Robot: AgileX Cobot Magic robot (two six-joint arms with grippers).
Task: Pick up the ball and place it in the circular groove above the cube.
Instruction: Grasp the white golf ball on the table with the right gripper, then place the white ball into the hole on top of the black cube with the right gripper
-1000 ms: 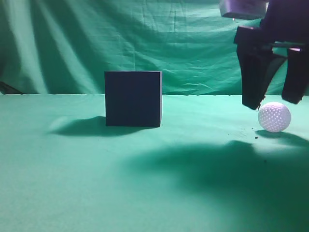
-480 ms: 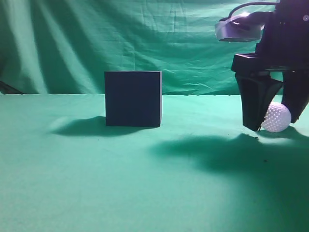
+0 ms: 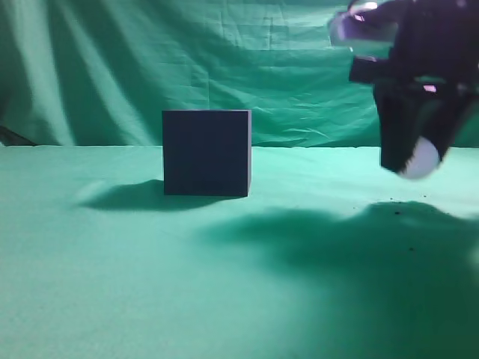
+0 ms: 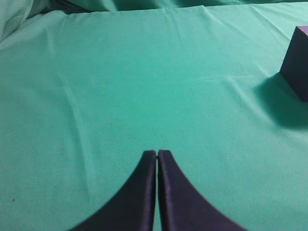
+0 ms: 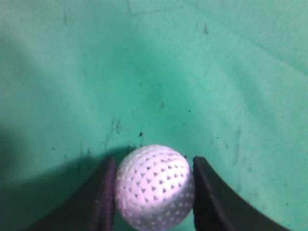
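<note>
The dark navy cube (image 3: 206,152) stands on the green cloth left of centre; its corner also shows in the left wrist view (image 4: 297,61). The white dimpled ball (image 3: 419,158) is held between the fingers of my right gripper (image 3: 416,158), lifted a little above the cloth at the far right, well apart from the cube. In the right wrist view the ball (image 5: 154,186) sits clamped in the right gripper (image 5: 154,185), both fingers against its sides. My left gripper (image 4: 157,153) is shut and empty over bare cloth. Only a sliver of the cube's top face is visible.
A green cloth (image 3: 150,269) covers the table and a green curtain (image 3: 112,67) hangs behind. The right arm's shadow (image 3: 337,232) lies across the cloth between the cube and the ball. Small dark specks dot the cloth (image 5: 139,134).
My right gripper came down around the ball, closed on it and has lifted it off the cloth. The cube and the left gripper have not moved.
</note>
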